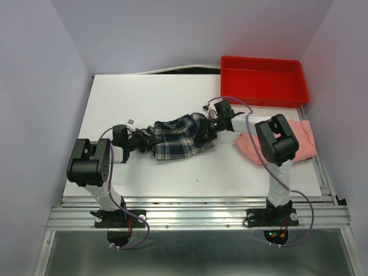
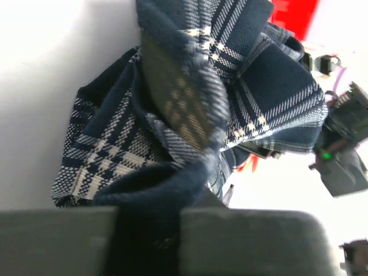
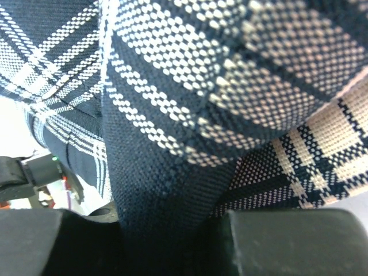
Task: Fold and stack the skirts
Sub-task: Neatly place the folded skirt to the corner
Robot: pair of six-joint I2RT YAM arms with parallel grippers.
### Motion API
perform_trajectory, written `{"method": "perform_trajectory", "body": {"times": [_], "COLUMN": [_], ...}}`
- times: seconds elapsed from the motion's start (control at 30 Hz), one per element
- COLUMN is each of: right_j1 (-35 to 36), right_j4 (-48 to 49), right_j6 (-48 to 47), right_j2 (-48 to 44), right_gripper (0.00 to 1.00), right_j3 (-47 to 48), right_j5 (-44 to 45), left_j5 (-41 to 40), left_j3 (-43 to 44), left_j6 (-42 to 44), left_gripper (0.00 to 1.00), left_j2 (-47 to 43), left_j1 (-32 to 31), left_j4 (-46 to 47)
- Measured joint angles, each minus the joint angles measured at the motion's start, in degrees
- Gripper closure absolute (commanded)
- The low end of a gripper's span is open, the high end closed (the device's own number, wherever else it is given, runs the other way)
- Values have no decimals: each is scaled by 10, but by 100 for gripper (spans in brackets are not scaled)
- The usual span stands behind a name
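Colours: pleated cloth skirt [image 1: 179, 138] is dark navy-green plaid with white and cream lines; up close the weave reads as fine white dots on navy. Plain cloth skirt [image 1: 306, 141] is salmon-pink, no pattern. Rectangular plastic tray [image 1: 261, 99] solid red. Flat tabletop [image 1: 144, 98] white. Robot arms [image 1: 89, 164] black, with white-wrapped links.

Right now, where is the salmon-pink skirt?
Top view: the pink skirt lies on the table's right side, in front of the red tray, right of the plaid skirt, partly hidden by the right arm.

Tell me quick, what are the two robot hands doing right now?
Left gripper: closed on the plaid skirt.
Right gripper: closed on the plaid skirt too.
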Motion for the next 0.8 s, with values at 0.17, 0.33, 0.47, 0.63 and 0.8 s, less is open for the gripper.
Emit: {"method": "perform_trajectory", "body": {"times": [0.17,0.33,0.47,0.63,0.8], "right_j1": [0,0,0,-18,-71], "right_j4": [-52,-105,-157,-212,-273], "right_j6": [-38,-73,-110,-144,-185], "right_j2": [-13,-63,-137,-234,-289], "right_gripper": [99,99,99,99,99], "right_j3": [22,26,26,26,26], "right_j5": [41,95,153,201,233], "left_j5": [-40,-62,-73,-90,-111], "left_j3": [55,112,137,167,228], "left_j6": [73,125,138,135,131], "left_gripper": [100,100,100,100,100], "left_j2": [-48,-104,-130,-129,-105], "left_j1": [-44,-113,-152,-199,-279], "left_j4": [-114,-157,-167,-166,-148]}}
